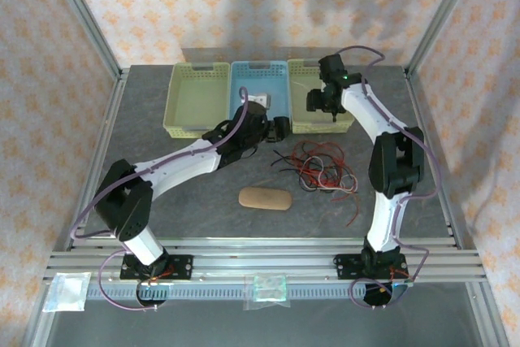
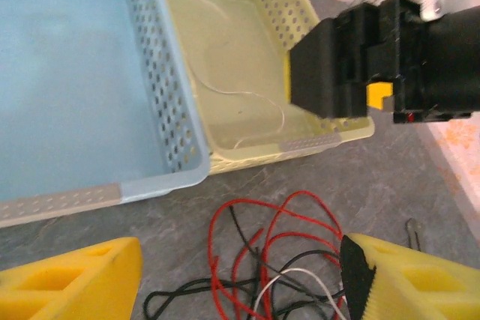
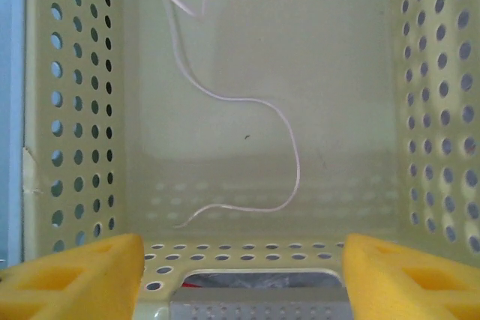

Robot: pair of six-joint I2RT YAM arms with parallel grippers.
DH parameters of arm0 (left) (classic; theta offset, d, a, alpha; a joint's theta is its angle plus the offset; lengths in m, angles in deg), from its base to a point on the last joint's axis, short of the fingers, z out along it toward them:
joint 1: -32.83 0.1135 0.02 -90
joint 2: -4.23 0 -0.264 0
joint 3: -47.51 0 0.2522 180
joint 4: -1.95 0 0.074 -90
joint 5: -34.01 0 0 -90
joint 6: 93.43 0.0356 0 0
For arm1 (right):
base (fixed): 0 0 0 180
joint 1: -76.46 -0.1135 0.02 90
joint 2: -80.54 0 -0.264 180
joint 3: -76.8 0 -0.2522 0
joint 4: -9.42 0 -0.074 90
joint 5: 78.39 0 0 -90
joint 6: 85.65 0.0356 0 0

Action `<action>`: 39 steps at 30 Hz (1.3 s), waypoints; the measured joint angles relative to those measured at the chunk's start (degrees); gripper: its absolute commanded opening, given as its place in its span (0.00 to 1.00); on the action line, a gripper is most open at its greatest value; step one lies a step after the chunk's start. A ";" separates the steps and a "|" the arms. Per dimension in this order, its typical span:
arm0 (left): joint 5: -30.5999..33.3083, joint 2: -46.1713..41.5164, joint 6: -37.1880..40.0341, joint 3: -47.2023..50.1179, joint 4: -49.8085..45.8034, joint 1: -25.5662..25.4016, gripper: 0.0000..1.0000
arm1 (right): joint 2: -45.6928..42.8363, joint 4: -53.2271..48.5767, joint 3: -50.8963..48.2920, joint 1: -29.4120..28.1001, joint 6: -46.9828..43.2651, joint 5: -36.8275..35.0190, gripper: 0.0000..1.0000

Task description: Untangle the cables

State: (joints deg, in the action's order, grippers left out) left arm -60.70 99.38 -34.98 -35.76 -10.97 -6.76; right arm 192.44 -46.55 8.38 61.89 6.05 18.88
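Betting the left fingers, wide open over the cable tangle, pinch several strands together and tighten knots. Right fingers, also wide and empty, hover above the white cable.

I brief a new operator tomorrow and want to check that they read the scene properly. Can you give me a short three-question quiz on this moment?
1. True or false: the white cable lies in the blue basket.
2. In the left wrist view, what lies between the fingers of the left gripper? A: the tan pad. B: the tangle of red, black and white cables. C: the left-hand basket.
3. Fill in: the jaws of the right gripper stand ___ and hold nothing.

Key:
1. False. It lies in the right-hand yellow basket.
2. B.
3. Open.
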 measured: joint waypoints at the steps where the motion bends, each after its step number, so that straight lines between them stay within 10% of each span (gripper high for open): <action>1: -0.50 0.57 0.00 -0.72 0.00 0.00 0.71 | -0.83 0.68 -1.27 0.00 0.07 0.37 0.78; 20: -0.87 6.62 4.09 -10.05 -4.42 0.57 0.72 | -35.95 24.52 -34.99 0.15 14.34 6.56 1.00; 39: -0.87 -0.50 4.26 6.23 0.76 -5.31 0.73 | -44.30 15.23 -51.36 -3.15 23.50 6.47 0.68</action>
State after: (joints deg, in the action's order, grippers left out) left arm -61.58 98.88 -30.72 -29.53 -10.21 -12.07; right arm 148.14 -31.32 -42.98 58.74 29.54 25.35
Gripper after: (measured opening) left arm 0.731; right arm 0.682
